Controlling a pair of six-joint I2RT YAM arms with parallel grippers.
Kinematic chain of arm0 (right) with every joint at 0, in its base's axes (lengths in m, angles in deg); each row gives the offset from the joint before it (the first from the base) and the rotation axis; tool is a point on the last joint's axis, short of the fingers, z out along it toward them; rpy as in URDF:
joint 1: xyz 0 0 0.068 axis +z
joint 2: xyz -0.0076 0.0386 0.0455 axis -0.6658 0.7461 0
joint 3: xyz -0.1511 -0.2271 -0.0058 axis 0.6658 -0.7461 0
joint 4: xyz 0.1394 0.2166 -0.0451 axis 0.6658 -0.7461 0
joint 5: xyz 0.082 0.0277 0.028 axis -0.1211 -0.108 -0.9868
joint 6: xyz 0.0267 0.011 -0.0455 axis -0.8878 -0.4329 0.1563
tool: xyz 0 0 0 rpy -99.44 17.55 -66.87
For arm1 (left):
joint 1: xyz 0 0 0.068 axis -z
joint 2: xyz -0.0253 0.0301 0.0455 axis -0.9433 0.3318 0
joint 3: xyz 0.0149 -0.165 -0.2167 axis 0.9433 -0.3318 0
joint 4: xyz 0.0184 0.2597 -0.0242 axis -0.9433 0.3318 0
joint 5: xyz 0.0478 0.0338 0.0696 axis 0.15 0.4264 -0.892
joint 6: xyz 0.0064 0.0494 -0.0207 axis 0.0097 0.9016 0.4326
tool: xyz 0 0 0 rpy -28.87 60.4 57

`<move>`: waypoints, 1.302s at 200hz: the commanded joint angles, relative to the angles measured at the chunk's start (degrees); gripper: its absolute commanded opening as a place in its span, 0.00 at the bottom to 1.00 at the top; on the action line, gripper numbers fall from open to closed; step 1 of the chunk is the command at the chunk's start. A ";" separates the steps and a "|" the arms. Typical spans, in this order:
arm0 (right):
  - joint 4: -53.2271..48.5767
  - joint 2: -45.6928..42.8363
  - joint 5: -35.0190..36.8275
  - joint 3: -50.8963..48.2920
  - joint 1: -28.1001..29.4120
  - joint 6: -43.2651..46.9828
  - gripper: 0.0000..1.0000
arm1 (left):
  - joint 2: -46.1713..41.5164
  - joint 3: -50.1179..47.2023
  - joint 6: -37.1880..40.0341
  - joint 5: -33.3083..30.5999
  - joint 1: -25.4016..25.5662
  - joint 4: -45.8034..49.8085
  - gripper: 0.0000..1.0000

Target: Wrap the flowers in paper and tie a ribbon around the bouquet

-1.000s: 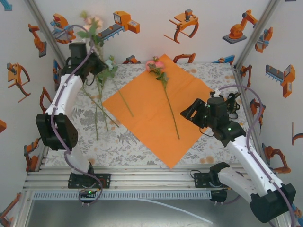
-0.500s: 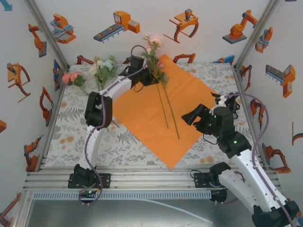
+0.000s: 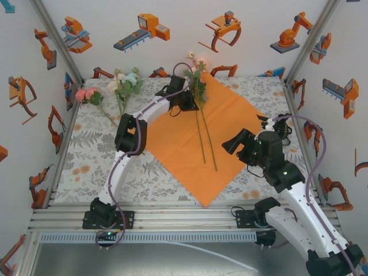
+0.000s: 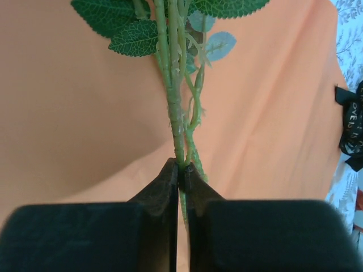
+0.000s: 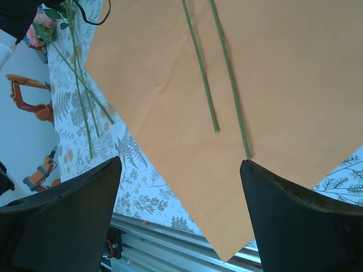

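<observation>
The orange paper (image 3: 190,138) lies as a diamond on the table. Two flower stems (image 3: 201,135) rest on it side by side, their pink and white blooms (image 3: 198,62) at the paper's far corner. My left gripper (image 3: 190,103) reaches there and is shut on one green stem (image 4: 174,107), the jaws almost together (image 4: 182,164). The black ribbon (image 4: 351,122) lies past the paper's right edge. My right gripper (image 3: 233,144) hovers open over the paper's right side, with the stem ends (image 5: 229,79) below and nothing between its fingers (image 5: 180,164).
More flowers lie at the back left of the patterned table cover (image 3: 86,167): a pink bunch (image 3: 86,94) and a white and pale blue one (image 3: 126,80), with their stems (image 5: 85,113) trailing forward. The metal frame rail (image 3: 184,215) runs along the near edge.
My left arm swung from the back left over to the paper, bringing a flower down beside the one lying there. My right gripper opened wider and shifted slightly.
</observation>
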 commanded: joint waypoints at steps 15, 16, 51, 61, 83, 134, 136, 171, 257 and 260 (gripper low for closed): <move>0.20 0.63 1.37 0.83 0.35 -0.34 0.78 | -3.54 1.45 3.85 -2.60 -0.70 3.69 0.31; 0.20 0.63 1.37 0.86 0.38 -0.34 0.78 | -3.66 1.43 3.92 -2.67 -0.71 3.80 0.32; 0.54 0.70 1.28 0.81 0.33 -0.85 0.78 | -10.60 -1.20 6.64 -6.45 -1.06 5.89 0.41; 0.85 0.72 1.20 0.73 0.33 -0.93 0.78 | -13.93 -3.64 7.24 -8.28 -1.35 6.06 0.45; 1.49 1.05 0.89 0.70 0.39 -0.89 0.78 | -23.11 -12.96 8.04 -13.79 -3.05 4.39 0.48; 2.63 2.38 0.32 0.58 0.33 -0.34 0.78 | -42.73 -35.57 6.96 -24.43 -16.29 2.74 0.44; 2.83 2.39 0.32 0.50 0.37 -0.39 0.78 | -43.20 -36.24 6.88 -24.98 -16.98 2.83 0.44; 4.92 3.49 -0.29 -0.27 0.37 -0.91 0.78 | -45.20 -43.21 8.57 -27.84 -28.07 2.70 0.40; 5.41 5.55 -1.24 0.57 0.34 -1.66 0.78 | -29.37 -37.07 17.00 -30.80 -31.98 13.25 0.40; 5.35 5.56 -1.22 0.74 0.37 -1.58 0.78 | -29.10 -37.01 16.73 -30.72 -32.07 13.23 0.41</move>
